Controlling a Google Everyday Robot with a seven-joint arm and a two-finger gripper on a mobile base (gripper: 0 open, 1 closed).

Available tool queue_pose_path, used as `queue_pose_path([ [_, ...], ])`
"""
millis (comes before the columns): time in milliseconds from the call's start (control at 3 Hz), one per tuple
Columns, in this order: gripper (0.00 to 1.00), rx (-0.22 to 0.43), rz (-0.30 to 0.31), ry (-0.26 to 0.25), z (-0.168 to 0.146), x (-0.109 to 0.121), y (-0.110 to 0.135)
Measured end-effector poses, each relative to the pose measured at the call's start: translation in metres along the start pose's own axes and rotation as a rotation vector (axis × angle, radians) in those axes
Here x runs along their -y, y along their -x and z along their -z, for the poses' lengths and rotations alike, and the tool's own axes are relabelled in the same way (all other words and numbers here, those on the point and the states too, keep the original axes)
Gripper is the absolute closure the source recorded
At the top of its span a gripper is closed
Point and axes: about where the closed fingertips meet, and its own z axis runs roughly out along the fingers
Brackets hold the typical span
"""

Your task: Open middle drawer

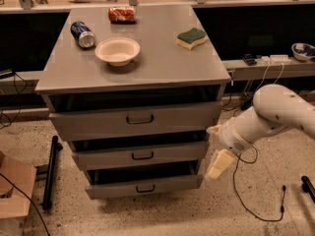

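The grey metal cabinet (147,68) has three drawers stacked in its front. The middle drawer (108,157) has a flat grey front with a small dark bail handle (142,156). A dark gap shows above its front. My gripper (216,147) is at the right end of the middle drawer's front, beside the cabinet's right corner. Its cream fingers (220,163) stand apart, one above the other, and hold nothing. It is well to the right of the handle. My white arm (275,112) reaches in from the right.
The taller top drawer (98,124) and the bottom drawer (113,188) have the same handles. On the cabinet top are a white bowl (117,50), a blue can (82,34), a red packet (121,14) and a sponge (191,38). A cardboard box (15,191) and a cable (256,200) lie on the floor.
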Motion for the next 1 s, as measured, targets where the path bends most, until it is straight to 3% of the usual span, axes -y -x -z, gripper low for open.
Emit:
queue_pose_path([
  [667, 0.00, 0.031, -0.115, -0.018, -0.113, 0.028, -0.021],
  [1000, 0.00, 0.041, -0.116, -0.051, -0.153, 0.052, -0.024],
])
